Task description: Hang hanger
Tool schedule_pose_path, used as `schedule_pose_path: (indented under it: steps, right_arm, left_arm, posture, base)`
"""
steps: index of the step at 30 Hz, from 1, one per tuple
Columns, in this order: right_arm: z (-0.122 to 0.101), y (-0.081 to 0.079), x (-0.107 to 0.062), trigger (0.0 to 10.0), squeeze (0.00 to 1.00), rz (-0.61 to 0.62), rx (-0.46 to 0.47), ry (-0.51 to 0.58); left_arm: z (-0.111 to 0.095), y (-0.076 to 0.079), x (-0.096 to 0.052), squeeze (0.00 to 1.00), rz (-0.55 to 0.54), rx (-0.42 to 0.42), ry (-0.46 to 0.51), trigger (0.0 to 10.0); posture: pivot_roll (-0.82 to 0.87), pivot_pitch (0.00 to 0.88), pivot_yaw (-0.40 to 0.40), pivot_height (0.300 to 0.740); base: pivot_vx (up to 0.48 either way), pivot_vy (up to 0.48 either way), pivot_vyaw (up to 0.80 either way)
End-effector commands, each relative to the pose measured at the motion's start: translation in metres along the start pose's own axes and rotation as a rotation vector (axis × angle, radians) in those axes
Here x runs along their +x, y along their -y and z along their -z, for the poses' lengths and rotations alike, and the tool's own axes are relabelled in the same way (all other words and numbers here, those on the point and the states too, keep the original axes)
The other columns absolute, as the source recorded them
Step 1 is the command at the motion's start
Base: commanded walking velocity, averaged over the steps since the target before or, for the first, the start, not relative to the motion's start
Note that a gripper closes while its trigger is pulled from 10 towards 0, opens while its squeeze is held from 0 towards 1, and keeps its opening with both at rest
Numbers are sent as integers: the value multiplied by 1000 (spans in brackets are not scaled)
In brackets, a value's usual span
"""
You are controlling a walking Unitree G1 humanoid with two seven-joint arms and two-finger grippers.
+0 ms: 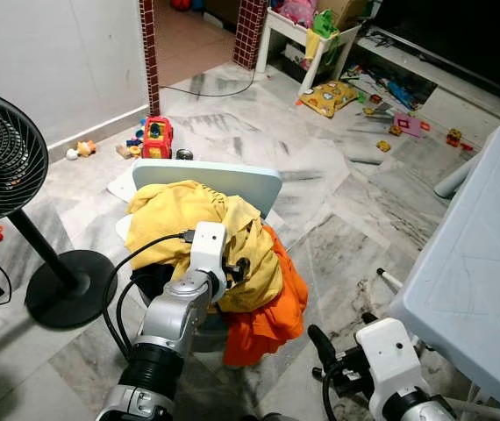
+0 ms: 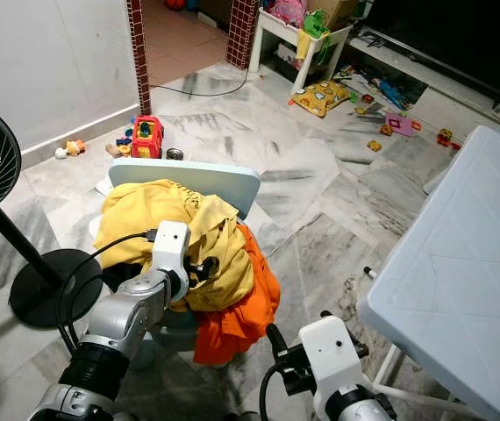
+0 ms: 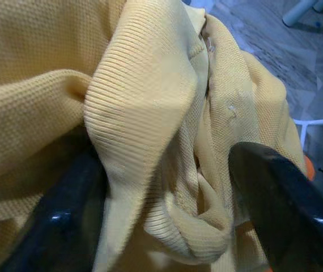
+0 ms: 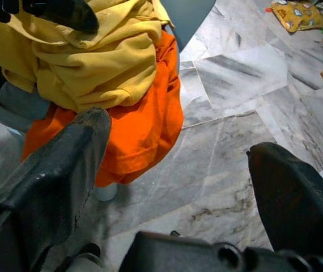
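Several garments lie heaped on the chair (image 1: 232,178). Left gripper (image 3: 161,187) is spread around a fold of the yellow shirt (image 1: 193,219); orange garment (image 1: 272,320) lies below. Right gripper (image 4: 184,170) hangs spread, idle. Hanger unseen, probably buried. Step: grasping; next, close and lift.

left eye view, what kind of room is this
Most likely a home living room: toys such as a red toy truck scattered on the marble floor, a standing fan, clothes heaped on a chair.
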State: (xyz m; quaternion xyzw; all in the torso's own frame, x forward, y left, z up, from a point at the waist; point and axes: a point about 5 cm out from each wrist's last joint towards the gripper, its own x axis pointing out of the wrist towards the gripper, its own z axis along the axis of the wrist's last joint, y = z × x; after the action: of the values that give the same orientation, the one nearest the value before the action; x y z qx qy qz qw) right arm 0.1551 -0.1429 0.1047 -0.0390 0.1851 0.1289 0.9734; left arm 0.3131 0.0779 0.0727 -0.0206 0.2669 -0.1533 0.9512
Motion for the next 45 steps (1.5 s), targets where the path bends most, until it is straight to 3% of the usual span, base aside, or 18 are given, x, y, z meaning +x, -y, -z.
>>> schedule_pose_path:
  steps: [1, 6, 11, 13, 16, 17, 18, 21, 24, 25, 26, 31, 33, 34, 35, 42, 45]
  right_arm:
    - [-1, 6, -2, 10000, 0, 28, -8, -7]
    - [-2, 8, 0, 10000, 0, 26, -11, -3]
    - [-3, 9, 2, 10000, 0, 25, -14, 2]
    - [-4, 9, 4, 10000, 0, 24, -17, 7]
    - [-5, 9, 5, 10000, 0, 24, -18, 10]
    - [-5, 9, 5, 10000, 0, 24, -18, 11]
    - [-5, 9, 5, 10000, 0, 25, -19, 12]
    - [-5, 9, 5, 10000, 0, 26, -20, 12]
    - [-5, 9, 6, 10000, 0, 27, -20, 13]
    - [-5, 9, 6, 10000, 0, 27, -20, 14]
    - [-5, 9, 7, 10000, 0, 27, -20, 14]
    - [-5, 8, 7, 10000, 0, 23, -21, 16]
    - [-5, 8, 7, 10000, 0, 23, -21, 15]
    - [-5, 8, 7, 10000, 0, 24, -21, 14]
    - [-5, 8, 7, 10000, 0, 24, -22, 14]
    - [-5, 9, 9, 10000, 0, 24, -21, 18]
    - [-5, 10, 10, 10000, 0, 24, -21, 20]
  left_arm:
    - [-1, 4, 0, 0, 14, 13, 7, 0]
    - [-4, 0, -4, 0, -1, 35, 20, 0]
    - [-13, -2, -7, 0, 1, 152, 62, 0]
    - [-18, -1, -5, 0, 11, 241, 86, 1451]
    - [-22, 0, -3, 0, 18, 280, 97, 2000]
    - [-25, 0, -2, 0, 23, 285, 103, 2549]
    - [-32, 3, 0, 0, 44, 335, 129, 3765]
    - [-38, 7, 2, 0, 68, 395, 152, 3961]
    - [-42, 11, 7, 0, 78, 325, 138, 4314]
    - [-43, 11, 7, 0, 80, 306, 137, 6784]
    - [-43, 12, 8, 0, 80, 287, 130, 10000]
    - [-43, 14, 9, 0, 96, 283, 107, 10000]
    - [-41, 18, 6, 43, 151, 295, 113, 10000]
    - [-41, 18, 5, 902, 143, 313, 115, 10000]
    - [-40, 17, 5, 1000, 139, 320, 118, 10000]
    - [-27, 17, -14, 1000, 159, 300, 144, 10000]
    - [-16, 13, -28, 1000, 158, 348, 161, 10000]
  posture:
    - [-78, 140, -175, 740]
    - [-73, 133, -175, 740]
    - [-68, 127, -174, 740]
    - [-68, 122, -173, 740]
    - [-71, 121, -171, 740]
    - [-70, 119, -171, 740]
    - [-70, 116, -169, 740]
    - [-70, 114, -167, 740]
    - [-70, 110, -164, 740]
    - [-71, 109, -163, 740]
    - [-70, 109, -163, 740]
    - [-69, 107, -163, 740]
    - [-67, 107, -163, 740]
    - [-66, 107, -163, 740]
    - [-65, 107, -164, 740]
    - [-54, 107, -163, 740]
    - [-46, 106, -162, 740]
  base:
    - [0, 0, 0]
    - [0, 0, 0]
    - [0, 0, 0]
    - [0, 0, 0]
    - [0, 0, 0]
    - [0, 0, 0]
    - [0, 0, 0]
    - [0, 0, 0]
    - [0, 0, 0]
    - [0, 0, 0]
    - [0, 0, 0]
    - [0, 0, 0]
    - [0, 0, 0]
    - [0, 0, 0]
    - [0, 0, 0]
    - [0, 0, 0]
    - [0, 0, 0]
